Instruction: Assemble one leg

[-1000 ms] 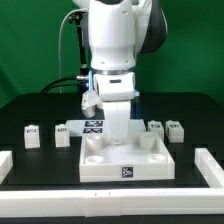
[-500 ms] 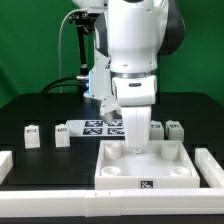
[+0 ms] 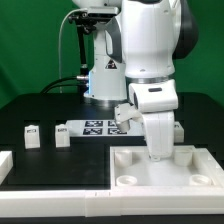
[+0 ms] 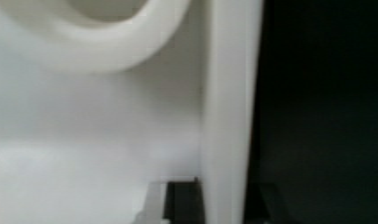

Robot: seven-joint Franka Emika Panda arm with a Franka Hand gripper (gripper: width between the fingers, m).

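End effector [image 3: 156, 152] clamped on rear wall of large white tray-like slab [image 3: 160, 175] (fingertips barely seen), nearer camera than flat white marker board [image 3: 95, 127]. Small white block-shaped plastic leg [image 3: 62, 135] stood on black surface [image 3: 45, 160] just beside marker board, exterior view's left; second leg [image 3: 30, 135] farther left.

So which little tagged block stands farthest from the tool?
The leftmost leg in the exterior view, standing alone; the next leg is closer, beside the marker board.

No readable text; coded tags on leg [image 3: 33, 135], marker board [image 3: 90, 127]
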